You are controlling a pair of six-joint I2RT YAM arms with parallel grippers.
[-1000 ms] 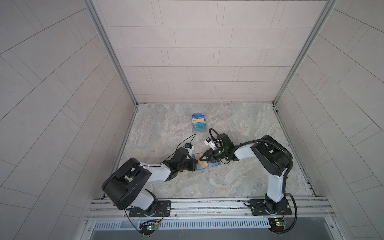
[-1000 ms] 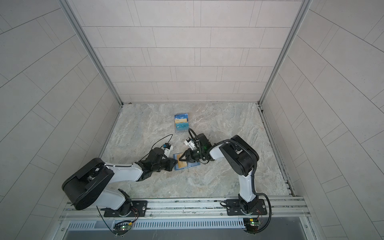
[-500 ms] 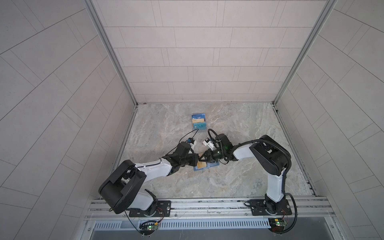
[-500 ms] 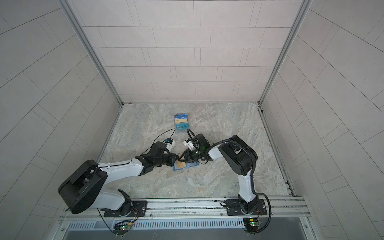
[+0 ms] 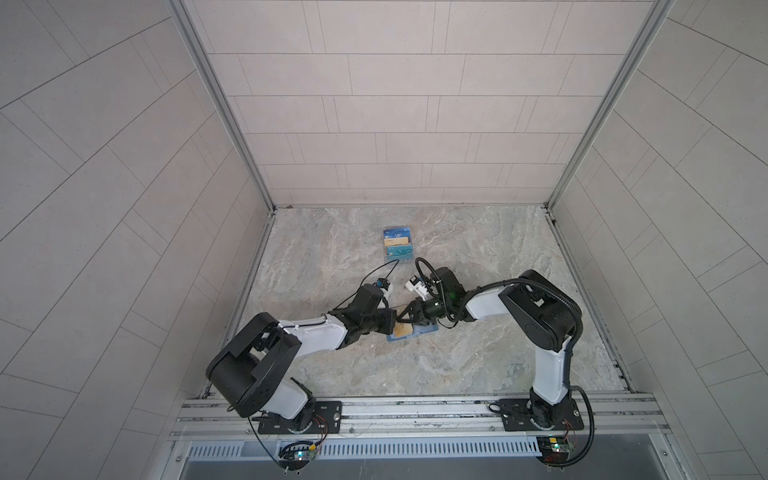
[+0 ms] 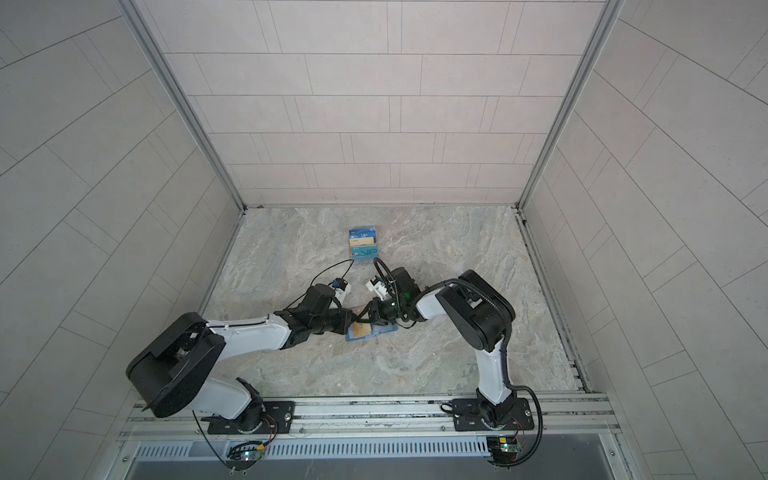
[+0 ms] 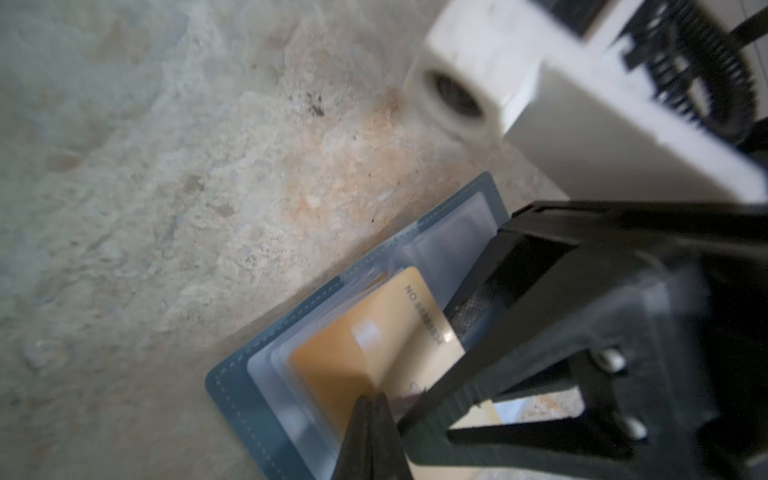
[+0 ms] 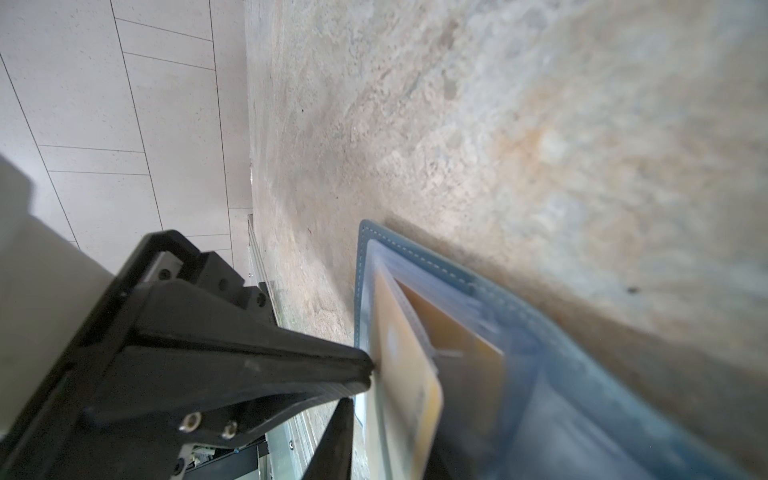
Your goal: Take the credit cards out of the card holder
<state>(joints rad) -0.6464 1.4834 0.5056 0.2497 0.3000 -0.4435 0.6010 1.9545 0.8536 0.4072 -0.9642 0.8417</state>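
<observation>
The left claw (image 7: 370, 415) is fully closed, its tips pinching one edge of the gold card (image 7: 374, 345). The card is tilted up off the clear sleeves (image 7: 449, 241) of the card holder (image 7: 232, 395).

The right claw (image 5: 406, 319) meets the left one from the opposite side. Its jaws stand narrowly apart, with one finger (image 7: 469, 311) against the sleeves just beside the card. Part of the card shows in the gap between the jaws.

The card holder lies open and flat on the table (image 5: 478, 353), near the middle and nearer the front edge. A card stand (image 5: 397, 243) with blue and gold cards stands well apart, toward the back edge.
</observation>
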